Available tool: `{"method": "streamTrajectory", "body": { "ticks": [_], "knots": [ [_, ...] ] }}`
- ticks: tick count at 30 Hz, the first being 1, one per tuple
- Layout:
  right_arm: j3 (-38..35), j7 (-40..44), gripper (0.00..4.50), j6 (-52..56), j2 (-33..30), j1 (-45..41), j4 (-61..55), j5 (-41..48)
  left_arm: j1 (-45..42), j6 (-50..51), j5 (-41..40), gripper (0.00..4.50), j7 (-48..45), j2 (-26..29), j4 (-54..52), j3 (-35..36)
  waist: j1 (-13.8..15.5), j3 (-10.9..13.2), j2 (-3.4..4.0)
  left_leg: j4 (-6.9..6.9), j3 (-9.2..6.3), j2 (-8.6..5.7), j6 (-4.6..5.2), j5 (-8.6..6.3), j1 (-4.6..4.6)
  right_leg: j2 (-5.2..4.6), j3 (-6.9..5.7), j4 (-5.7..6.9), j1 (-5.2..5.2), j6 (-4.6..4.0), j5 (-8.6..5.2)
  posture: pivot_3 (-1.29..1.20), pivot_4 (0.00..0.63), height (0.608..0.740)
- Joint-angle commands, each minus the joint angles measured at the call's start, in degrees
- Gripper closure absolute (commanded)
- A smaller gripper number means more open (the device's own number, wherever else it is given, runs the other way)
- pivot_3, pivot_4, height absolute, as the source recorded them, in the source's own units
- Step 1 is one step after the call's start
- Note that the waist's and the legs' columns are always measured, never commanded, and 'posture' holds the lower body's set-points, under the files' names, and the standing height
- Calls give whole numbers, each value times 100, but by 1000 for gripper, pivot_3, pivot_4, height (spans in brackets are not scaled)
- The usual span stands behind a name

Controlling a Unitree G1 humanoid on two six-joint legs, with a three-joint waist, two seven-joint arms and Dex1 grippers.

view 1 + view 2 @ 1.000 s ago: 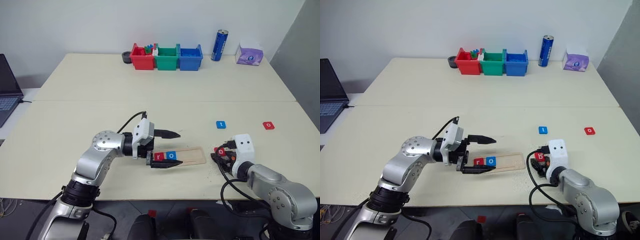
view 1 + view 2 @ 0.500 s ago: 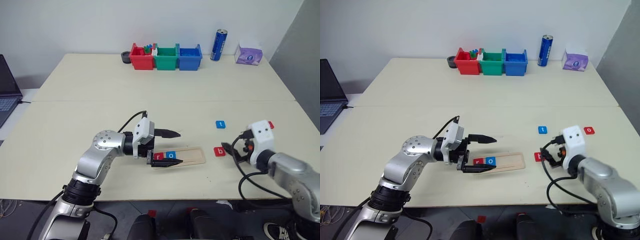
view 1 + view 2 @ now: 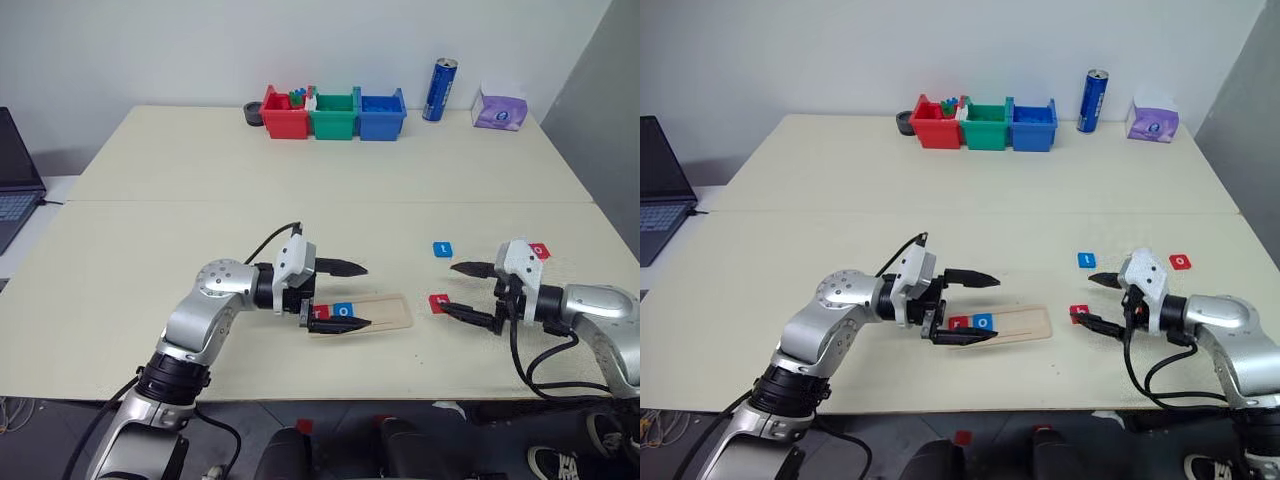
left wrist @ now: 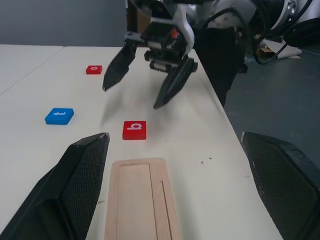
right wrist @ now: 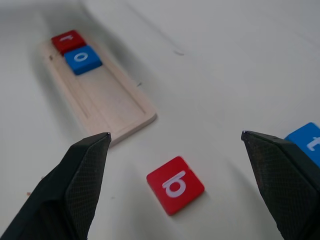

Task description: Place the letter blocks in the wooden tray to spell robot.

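You had two blocks in the tray (image 3: 385,312): red r (image 5: 68,41) and blue o (image 5: 82,59). Red b (image 5: 175,184), blue t (image 3: 442,249) and red o (image 3: 540,250) lay on the surface (image 3: 300,180). Both hands, left (image 3: 346,295) and right (image 3: 462,290), were open and empty.

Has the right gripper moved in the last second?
Yes. The right gripper, which was over the red b block, now sits just right of it, turned to point back toward it, jaws open.
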Motion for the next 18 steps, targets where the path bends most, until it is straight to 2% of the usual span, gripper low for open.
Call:
{"method": "streamTrajectory", "body": {
  "ticks": [1,6,18],
  "knots": [
    [71,389,52,-648,-89,-301,466,-163,-84,-102,-8,0,-19,-41,-75,-34,-4,0,0,0,-1,0,0,0,1,0,1,0,0,0,0,0,150,740],
    [390,726,52,-1419,-29,-586,1223,-526,-40,-126,-8,0,4,-66,-124,-79,11,0,1,2,-4,1,-1,0,-1,-2,2,1,0,-1,1,0,150,740],
    [704,916,52,-1643,208,-968,1927,-723,47,-92,-29,0,14,-17,-227,-53,13,0,2,4,-5,1,-2,1,-2,-6,4,3,1,-2,1,0,150,740]
  ]
}}
